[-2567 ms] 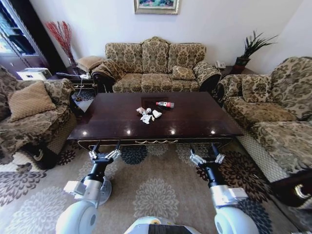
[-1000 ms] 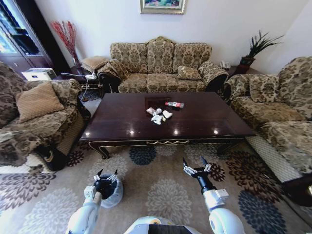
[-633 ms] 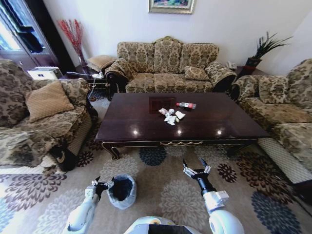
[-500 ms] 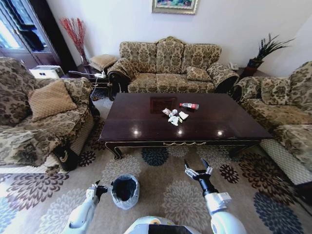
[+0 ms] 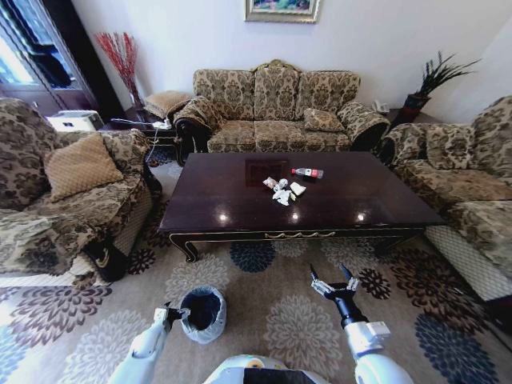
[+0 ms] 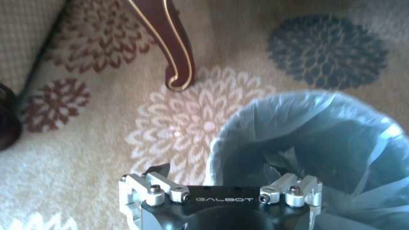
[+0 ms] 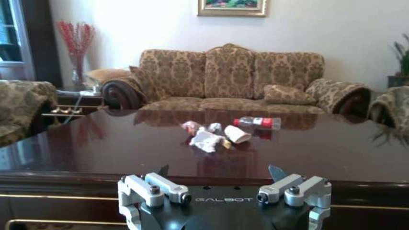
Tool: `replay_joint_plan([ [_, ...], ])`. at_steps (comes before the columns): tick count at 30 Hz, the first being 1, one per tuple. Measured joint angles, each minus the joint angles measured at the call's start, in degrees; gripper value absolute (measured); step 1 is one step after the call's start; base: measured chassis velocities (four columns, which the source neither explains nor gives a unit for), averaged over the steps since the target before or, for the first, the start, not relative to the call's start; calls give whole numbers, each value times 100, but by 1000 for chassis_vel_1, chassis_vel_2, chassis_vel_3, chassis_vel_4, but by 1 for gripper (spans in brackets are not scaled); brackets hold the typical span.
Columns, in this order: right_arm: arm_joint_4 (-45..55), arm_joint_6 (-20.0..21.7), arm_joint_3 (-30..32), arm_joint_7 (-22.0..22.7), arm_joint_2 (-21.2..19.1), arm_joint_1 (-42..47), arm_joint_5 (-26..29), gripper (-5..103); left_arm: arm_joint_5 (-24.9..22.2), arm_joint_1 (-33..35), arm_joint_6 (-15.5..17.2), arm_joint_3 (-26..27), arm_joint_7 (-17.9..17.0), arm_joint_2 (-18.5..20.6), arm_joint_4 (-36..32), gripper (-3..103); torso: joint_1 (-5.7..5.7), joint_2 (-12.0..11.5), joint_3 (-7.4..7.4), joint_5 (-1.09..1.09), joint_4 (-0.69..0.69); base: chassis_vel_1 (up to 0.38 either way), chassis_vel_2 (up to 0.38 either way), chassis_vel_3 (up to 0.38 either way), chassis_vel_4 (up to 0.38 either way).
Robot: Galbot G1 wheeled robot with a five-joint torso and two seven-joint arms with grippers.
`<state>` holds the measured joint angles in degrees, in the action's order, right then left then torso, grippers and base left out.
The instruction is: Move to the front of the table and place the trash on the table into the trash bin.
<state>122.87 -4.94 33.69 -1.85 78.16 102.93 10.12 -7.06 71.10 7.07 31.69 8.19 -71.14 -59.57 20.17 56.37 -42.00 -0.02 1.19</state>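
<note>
Bin (image 5: pixel 202 313) sat on the rug in front of the table (image 5: pixel 240 210), bagged, nothing visible inside. Trash (image 5: pixel 282 190) lay mid-table, bottle (image 5: pixel 307 173) red-labeled, unreadable. Left gripper (image 5: pixel 171 312) beside the bin, right gripper (image 5: pixel 335 283) low, both spread. "GALBOT" on both.

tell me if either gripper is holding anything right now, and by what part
Nothing is held. The right gripper is open and empty above the carpet, and the left gripper hangs beside the small round bag-lined trash bin, with no trash in it.

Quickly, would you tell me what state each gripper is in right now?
Left gripper: open, empty, beside the trash bin.
Right gripper: open, empty, short of the table.
</note>
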Motion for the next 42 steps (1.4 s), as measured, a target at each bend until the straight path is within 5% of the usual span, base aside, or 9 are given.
replay_joint_plan([
  [4,-20,146,-3,296,12,-5,-60,100,28,-444,-207,-126,-14,-32,708,100,0,0,0,4,-2,0,0,0,0],
  [7,-54,224,9,388,2,-14,-5,100,554,-1024,-618,-124,-31,-129,1444,100,0,0,0,4,-2,0,0,0,0],
  [11,-77,244,1,397,10,-19,20,100,823,-1457,-738,-113,-54,-193,2053,100,0,0,0,0,-2,0,0,0,0],
  [19,-177,275,48,416,3,-76,240,100,1186,-1741,-123,-82,-56,-229,2499,93,0,0,0,2,0,0,0,0,0],
  [23,-205,293,77,417,2,-76,433,100,1285,-1763,254,-33,34,-232,2529,72,0,0,1,4,-1,0,0,0,0],
  [42,-138,-184,133,433,123,73,1131,100,1119,-1625,461,17,96,-328,2300,7,0,0,1,4,0,0,0,0,0],
])
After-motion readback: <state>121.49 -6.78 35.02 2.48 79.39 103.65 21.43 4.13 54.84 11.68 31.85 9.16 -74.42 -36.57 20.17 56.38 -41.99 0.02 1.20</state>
